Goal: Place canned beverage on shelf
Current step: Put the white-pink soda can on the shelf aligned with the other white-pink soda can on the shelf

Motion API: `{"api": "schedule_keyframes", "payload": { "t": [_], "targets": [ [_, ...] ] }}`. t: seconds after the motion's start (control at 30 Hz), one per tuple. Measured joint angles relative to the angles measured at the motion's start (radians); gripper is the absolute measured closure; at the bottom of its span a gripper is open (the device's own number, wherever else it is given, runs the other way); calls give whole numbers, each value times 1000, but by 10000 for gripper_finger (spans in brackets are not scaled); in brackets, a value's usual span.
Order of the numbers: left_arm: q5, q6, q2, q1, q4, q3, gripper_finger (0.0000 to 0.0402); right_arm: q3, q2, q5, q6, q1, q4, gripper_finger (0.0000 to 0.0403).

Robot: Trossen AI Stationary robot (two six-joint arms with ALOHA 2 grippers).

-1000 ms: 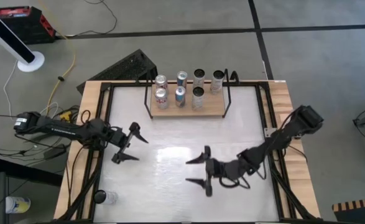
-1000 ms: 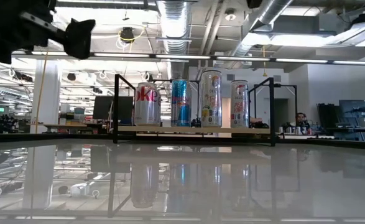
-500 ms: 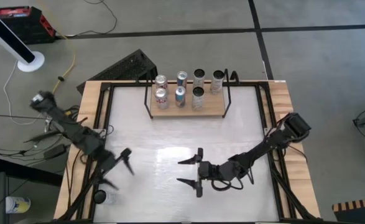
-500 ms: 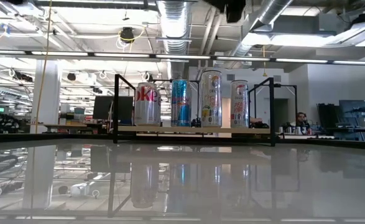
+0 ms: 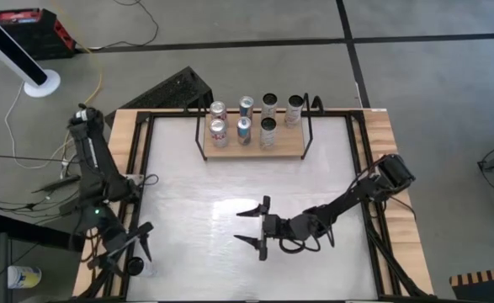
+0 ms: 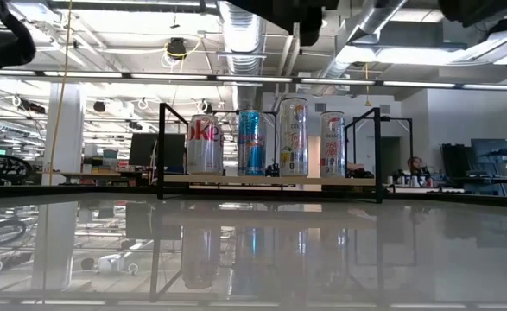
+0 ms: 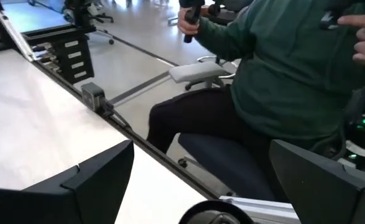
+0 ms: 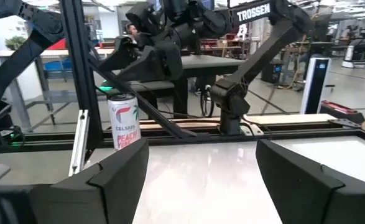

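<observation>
The shelf (image 5: 255,151), a light-wood board in a black wire frame, stands at the table's far middle with several cans (image 5: 244,128) upright on it; the low view shows these cans (image 6: 250,142) in a row. One more can (image 5: 139,267), a white Celsius can (image 8: 123,121), stands upright at the table's near left corner. My left gripper (image 5: 143,241) hangs open just above it, and the can's top (image 7: 216,214) shows below and between its fingers. My right gripper (image 5: 253,225) is open over the table's near middle, pointing left, with nothing between its fingers (image 8: 202,144).
Black frame rails (image 5: 137,168) run along the table's edges. A black crate (image 5: 175,88) lies on the floor behind the far left corner. A seated person in a green top (image 7: 281,81) is close beyond the near left corner. Bare white tabletop (image 5: 230,181) lies between shelf and grippers.
My left gripper has swung from the table's left middle toward the near left corner, turning as it went, and now stands over the lone can. My right gripper has moved toward the table's left and sunk a little. Both have stayed open. The cans have kept still.
</observation>
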Motion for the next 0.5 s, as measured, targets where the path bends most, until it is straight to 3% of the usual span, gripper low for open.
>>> {"api": "schedule_keyframes", "payload": {
  "t": [0.23, 0.5],
  "targets": [
    [-191, -57, 87, -96, 9, 0, 41, 0, 0, -86, 3, -29, -3, 83],
    [-156, -84, 157, -134, 81, 0, 41, 0, 0, -87, 3, -18, -12, 83]
  ]
}}
